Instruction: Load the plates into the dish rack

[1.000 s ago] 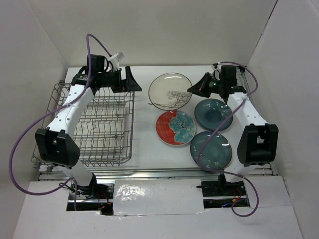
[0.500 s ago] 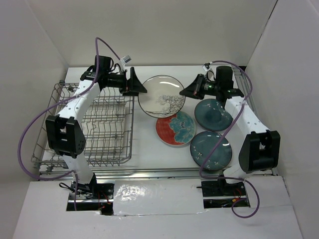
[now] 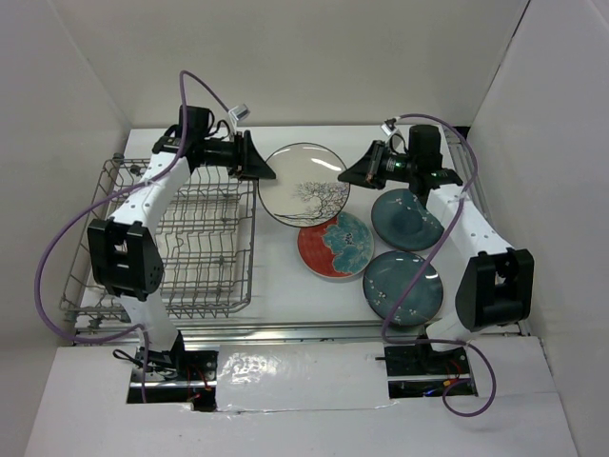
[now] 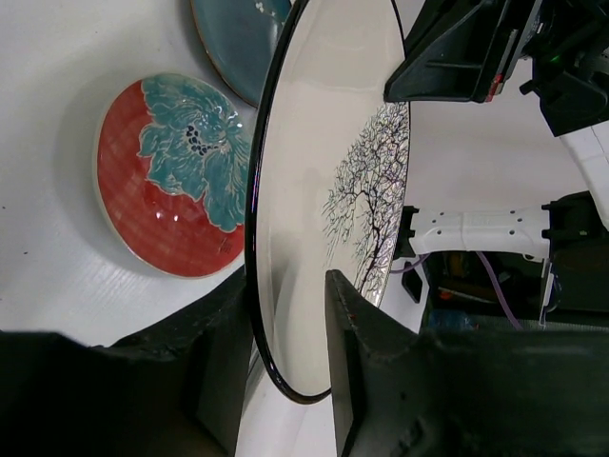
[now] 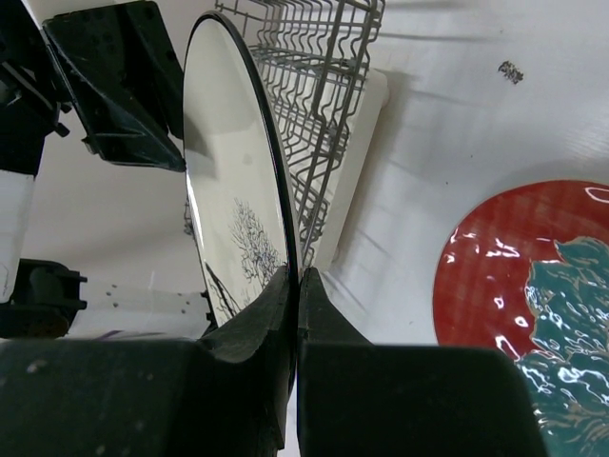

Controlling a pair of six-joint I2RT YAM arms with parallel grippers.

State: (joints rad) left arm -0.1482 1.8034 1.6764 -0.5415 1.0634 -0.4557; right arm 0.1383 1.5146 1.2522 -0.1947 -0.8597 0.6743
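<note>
Cream plate (image 3: 303,183) is up off the table (image 3: 285,300), glossy, with a thin dark rim and a bare black tree drawn across its face. It hangs at the far middle, tipped on a slant between the two arms.

The right gripper (image 3: 344,177) has it by the right rim, fingers pinched tight on the edge; its wrist view shows them (image 5: 295,281) closed on the plate (image 5: 224,171).

A second ago that plate was already held up further right and the left gripper (image 3: 262,169) stood wide over the rack's far corner. Now the left jaws have narrowed and sit either side of the plate's left rim. In the left wrist view the rim (image 4: 324,143) runs between the fingers (image 4: 287,286); whether they actually press it, I can't tell.

The plate's left edge is just beside the far right corner of the dish rack (image 3: 214,252). Its near edge overlaps the red plate (image 3: 335,246) from above. A strip of white table runs between the rack's right wall and that red plate. Two teal plates (image 3: 407,217) lie flat on the right, under the right arm.
</note>
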